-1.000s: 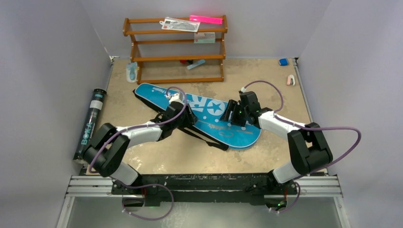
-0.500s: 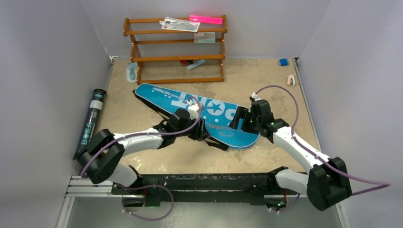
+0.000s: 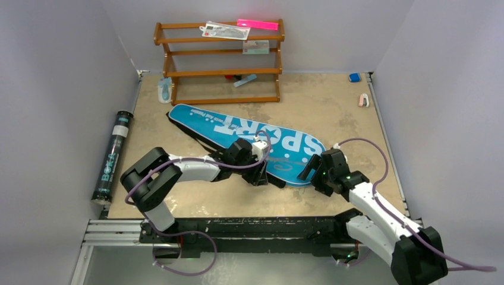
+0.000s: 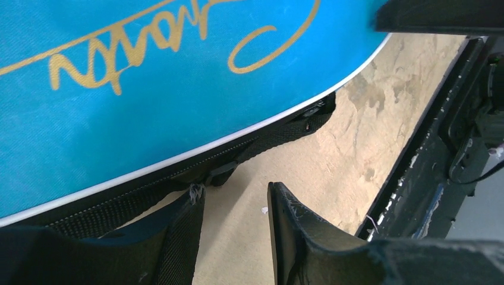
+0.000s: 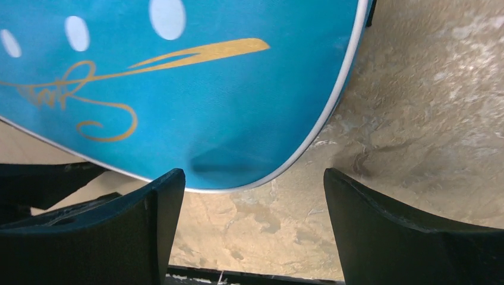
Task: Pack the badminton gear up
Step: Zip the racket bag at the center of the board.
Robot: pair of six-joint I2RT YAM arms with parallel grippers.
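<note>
The blue racket-shaped bag [image 3: 214, 122] lettered "SPORT" lies flat and diagonal on the table. My left gripper [image 3: 261, 177] is low at the bag's near edge, by its black strap [image 4: 285, 133]. It is open, with bare table between the fingers [image 4: 235, 193]; a frayed piece of black webbing lies along the left one. My right gripper [image 3: 310, 171] is wide open at the bag's wide rounded end [image 5: 208, 89], holding nothing [image 5: 252, 172]. The long black tube [image 3: 112, 157] lies along the left wall. No rackets or shuttlecocks are in view.
The brown wooden rack [image 3: 220, 62] stands at the back with small items on its shelves. A small blue bit [image 3: 355, 77] and a pink bit [image 3: 363, 100] lie at the back right. The black rail [image 3: 249, 228] runs along the near table edge.
Both grippers have come off the top of the bag. The left one slid right along its near edge; the right one drew back to its wide end. The "SPORT" lettering now shows.
</note>
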